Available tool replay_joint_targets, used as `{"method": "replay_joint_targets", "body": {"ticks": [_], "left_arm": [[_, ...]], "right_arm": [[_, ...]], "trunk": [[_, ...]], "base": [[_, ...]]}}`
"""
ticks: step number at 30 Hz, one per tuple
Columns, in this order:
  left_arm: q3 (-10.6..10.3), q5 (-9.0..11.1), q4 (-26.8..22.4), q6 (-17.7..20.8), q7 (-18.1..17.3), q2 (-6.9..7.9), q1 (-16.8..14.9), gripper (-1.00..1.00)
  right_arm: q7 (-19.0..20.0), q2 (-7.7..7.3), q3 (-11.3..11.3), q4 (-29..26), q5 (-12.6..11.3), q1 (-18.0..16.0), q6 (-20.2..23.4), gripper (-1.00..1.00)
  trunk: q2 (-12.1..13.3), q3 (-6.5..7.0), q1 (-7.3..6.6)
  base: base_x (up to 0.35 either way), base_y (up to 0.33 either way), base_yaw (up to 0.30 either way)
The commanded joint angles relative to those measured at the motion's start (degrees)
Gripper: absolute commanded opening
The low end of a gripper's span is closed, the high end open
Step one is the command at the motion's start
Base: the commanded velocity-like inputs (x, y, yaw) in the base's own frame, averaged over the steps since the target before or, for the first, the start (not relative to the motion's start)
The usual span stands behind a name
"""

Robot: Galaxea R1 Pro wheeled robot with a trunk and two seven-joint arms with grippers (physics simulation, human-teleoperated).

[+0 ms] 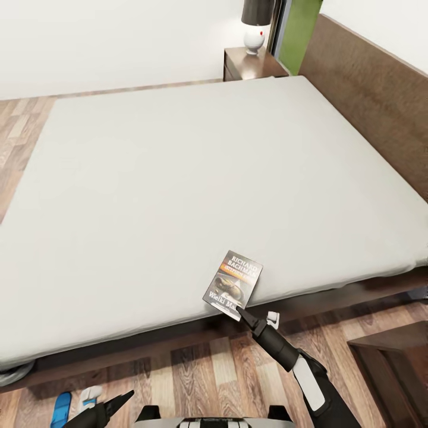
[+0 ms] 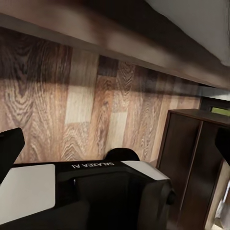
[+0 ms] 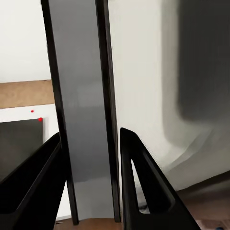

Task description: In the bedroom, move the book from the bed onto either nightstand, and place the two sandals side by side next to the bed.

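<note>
- The book [image 1: 233, 285], a thin paperback with an orange band and white lettering, is held up in the right gripper above the near edge of the bed [image 1: 178, 196], at about 5 o'clock from the middle of the mattress in the head view; its lower corner overhangs the mattress edge.
- The right gripper [image 1: 242, 313] reaches up from 5 o'clock and meets the book at that lower corner.
- In the right wrist view the book [image 3: 84, 110] appears edge-on as a grey slab between the two dark fingers [image 3: 139, 191]; the fingers stand close on either side of it, clamped on the book.
- The left gripper [image 1: 119, 401] lies low at 7 o'clock of the head view, well apart from the book; one dark pointed fingertip is visible, and whether the fingers are apart or together cannot be told.
- One blue sandal [image 1: 61, 409] lies on the wooden floor [image 1: 196, 368] at 7 o'clock, just beside the left gripper, partly cut by the picture's edge.
- The nightstand [image 1: 249, 64] stands at 1 o'clock, beyond the far corner of the bed and beside the headboard [image 1: 374, 101]; it bears a lamp [image 1: 257, 27] with a dark shade and white round base.
- A dark-brown piece of furniture [image 1: 395, 362] stands on the floor at 4 o'clock; what it holds cannot be told.
</note>
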Motion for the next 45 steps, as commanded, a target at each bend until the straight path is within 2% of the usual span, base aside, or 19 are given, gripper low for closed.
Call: {"method": "replay_joint_targets", "body": {"ticks": [1, 41, 42, 45], "left_arm": [[-0.5, 0.5, 0.1, -0.4, -0.1, 0.02, 0.0, 1.0], [-0.5, 0.5, 0.1, -0.4, -0.1, 0.02, 0.0, 1.0], [-0.5, 0.5, 0.1, -0.4, -0.1, 0.02, 0.0, 1.0], [-0.5, 0.5, 0.1, -0.4, -0.2, 0.02, 0.0, 1.0]], "right_arm": [[0.1, 0.05, -0.2, 0.0, -0.1, 0.0, 0.4, -1.0], [0.3, 0.09, 0.4, -0.1, 0.1, 0.0, 1.2, -1.0], [0.3, 0.11, 0.6, -0.2, 0.3, 0.0, 1.2, -1.0], [0.3, 0.06, 4.7, -0.4, 0.5, 0.0, 1.2, -1.0]], "trunk": [[0.4, 0.16, -0.23], [16.4, 7.34, -9.01], [16.8, 7.52, -9.23], [18.0, 8.06, -9.89]], "base": [[0.0, 0.0, 0.0], [0.0, 0.0, 0.0], [0.0, 0.0, 0.0], [0.0, 0.0, 0.0]]}}
